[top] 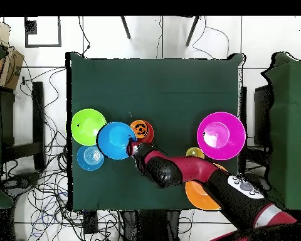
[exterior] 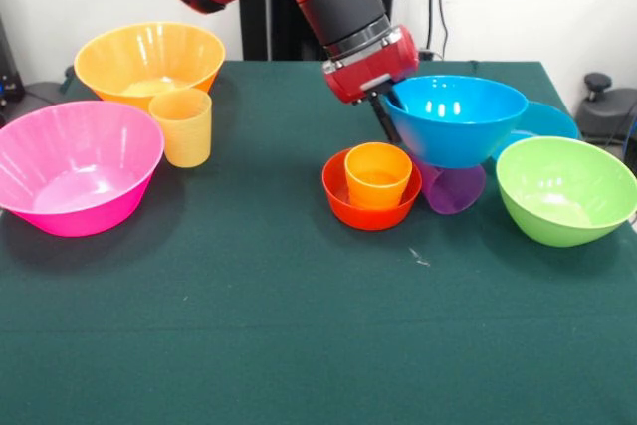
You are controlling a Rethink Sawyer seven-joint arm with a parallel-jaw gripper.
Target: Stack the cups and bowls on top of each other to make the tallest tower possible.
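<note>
Going from the left of the front view, the big pink bowl (exterior: 75, 166) sits at the table's left edge with the big yellow bowl (exterior: 149, 62) behind it, and the yellow-orange cup (exterior: 181, 126) stands upright just in front of the yellow bowl, near the pink one; none of these is in play. Around the middle is the tower (exterior: 371, 189) as it stands so far: the small red-orange bowl (exterior: 343, 198) flat on the green cloth with the orange cup (exterior: 378, 174) upright inside it. Just right of that, the gripper (exterior: 383, 104) comes down from the red arm to the near rim of the medium blue bowl (exterior: 456, 118), which hangs above the table rather than resting on it, so the jaws appear clamped on its rim, though the fingers themselves are hard to make out. Under the raised bowl a purple cup (exterior: 455, 189) lies tilted on its side, a second blue bowl (exterior: 545, 121) peeks out behind, and the lime green bowl (exterior: 565, 189) sits furthest right. The overhead view agrees, with the blue bowl beside the tower. The step in hand looks like carrying the blue bowl across to the tower. The next move calls for lifting it clear of the orange cup's rim, centring it over the cup, and lowering it level, since a wide bowl on a narrow cup could tip.
</note>
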